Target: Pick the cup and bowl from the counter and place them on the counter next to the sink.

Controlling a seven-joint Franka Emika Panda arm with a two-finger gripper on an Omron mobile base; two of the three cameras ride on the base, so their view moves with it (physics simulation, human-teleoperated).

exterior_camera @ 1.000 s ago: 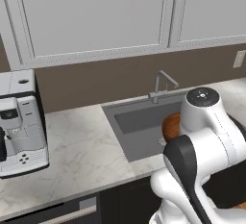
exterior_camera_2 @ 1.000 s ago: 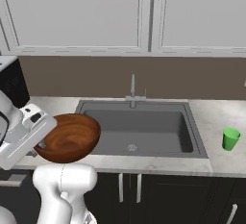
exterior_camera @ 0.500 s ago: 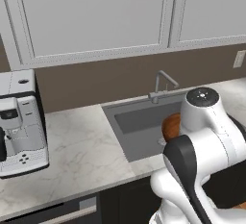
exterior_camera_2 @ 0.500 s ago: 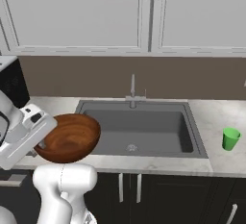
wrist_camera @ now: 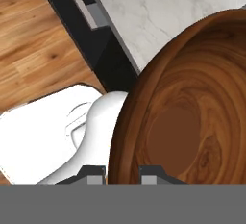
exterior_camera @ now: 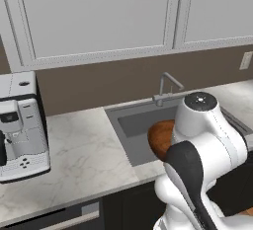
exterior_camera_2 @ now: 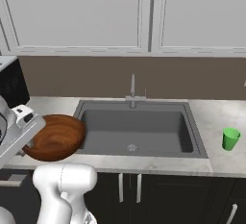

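The bowl is shifting left between the earlier frames and now, staying aloft in the tool (wrist_camera: 122,172), which is pinching its rim, just left of the sink (exterior_camera_2: 139,130) and above the table (exterior_camera_2: 216,122) edge. That leftward move suggests the carry is continuing and a set-down beside the basin is coming. Round, shallow and glossy, the bowl is showing swirling reddish-brown wood grain. Beyond the dark grey rectangular basin and its slim metal faucet (exterior_camera_2: 132,92), the small green tapered cup (exterior_camera_2: 230,138) is waiting upright on white veined marble.
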